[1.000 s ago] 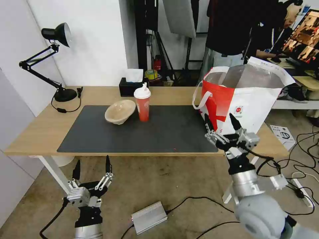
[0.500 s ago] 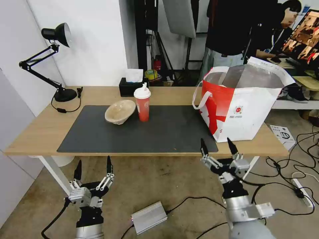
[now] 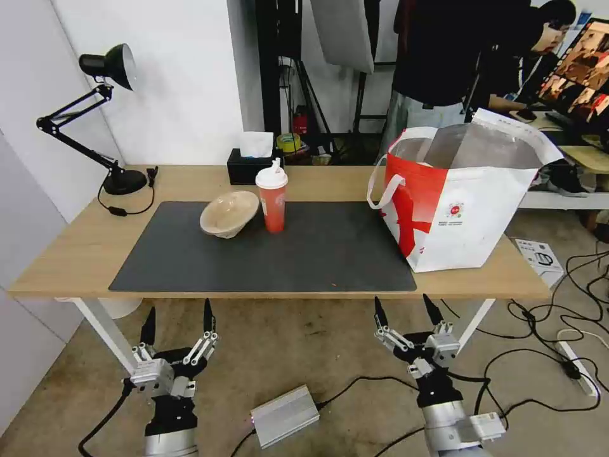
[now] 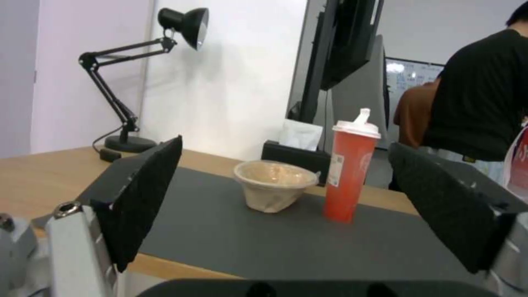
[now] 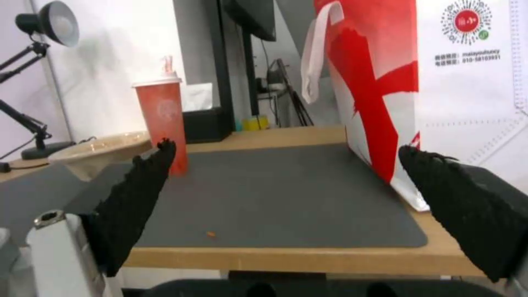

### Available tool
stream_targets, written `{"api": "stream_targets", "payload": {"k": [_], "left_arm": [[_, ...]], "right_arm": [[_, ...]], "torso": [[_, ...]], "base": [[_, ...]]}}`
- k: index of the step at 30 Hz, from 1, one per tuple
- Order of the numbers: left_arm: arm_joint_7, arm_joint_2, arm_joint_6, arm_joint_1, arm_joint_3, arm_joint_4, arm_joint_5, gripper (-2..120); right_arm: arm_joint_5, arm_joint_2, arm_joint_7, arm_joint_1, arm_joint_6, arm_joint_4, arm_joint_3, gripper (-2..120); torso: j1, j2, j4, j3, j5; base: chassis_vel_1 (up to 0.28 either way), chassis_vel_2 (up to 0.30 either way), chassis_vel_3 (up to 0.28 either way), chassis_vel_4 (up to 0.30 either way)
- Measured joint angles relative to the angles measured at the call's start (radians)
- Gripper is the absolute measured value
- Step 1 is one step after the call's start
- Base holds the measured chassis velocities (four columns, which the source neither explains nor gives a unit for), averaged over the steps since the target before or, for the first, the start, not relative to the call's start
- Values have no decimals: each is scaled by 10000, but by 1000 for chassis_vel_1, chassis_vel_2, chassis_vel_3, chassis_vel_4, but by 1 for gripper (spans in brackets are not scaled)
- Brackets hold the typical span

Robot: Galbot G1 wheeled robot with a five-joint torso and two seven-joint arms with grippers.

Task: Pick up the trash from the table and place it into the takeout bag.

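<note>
Head view shows the table spanning the middle of the scene, its grey mat covering most of the top. The bag is the next biggest thing: it stands upright at about three o'clock from the mat's centre, its near corner resting on the mat's right end, mouth open with foil lining showing and a white handle hanging on its left face. A black lamp sits at the table's ten o'clock corner. The beige bowl sits upright on the mat at about eleven o'clock from its centre, and the red cup stands upright just to the bowl's right, close beside it, white lid and straw on top. A black tissue box is behind the cup, near the table's far edge at twelve o'clock. Both grippers hang below the table's near edge, over the floor: the left gripper at seven o'clock and the right gripper at five o'clock, each with its fingers spread wide and nothing between them. In the left wrist view the bowl and cup appear between the spread fingers, well ahead of them. In the right wrist view a tiny orange scrap lies on the mat near its front edge.
</note>
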Motion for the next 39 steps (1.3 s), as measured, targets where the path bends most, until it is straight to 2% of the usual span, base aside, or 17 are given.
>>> {"api": "stream_targets", "payload": {"k": [31,33,39], "left_arm": [[-2,5,30,-202,11,214,-66,100],[-2,6,30,-202,3,208,-72,100],[-2,7,25,-193,-18,192,-81,100]], "right_arm": [[-186,306,59,209,-103,-525,-281,100],[-184,290,-41,258,-84,-521,-277,100],[234,-54,-1628,783,477,-389,-128,100]], "torso": [[1,0,-1,1,0],[1,0,0,1,0],[1,0,-1,1,0]], "base": [[0,0,0,0],[0,0,0,0],[0,0,0,0]]}}
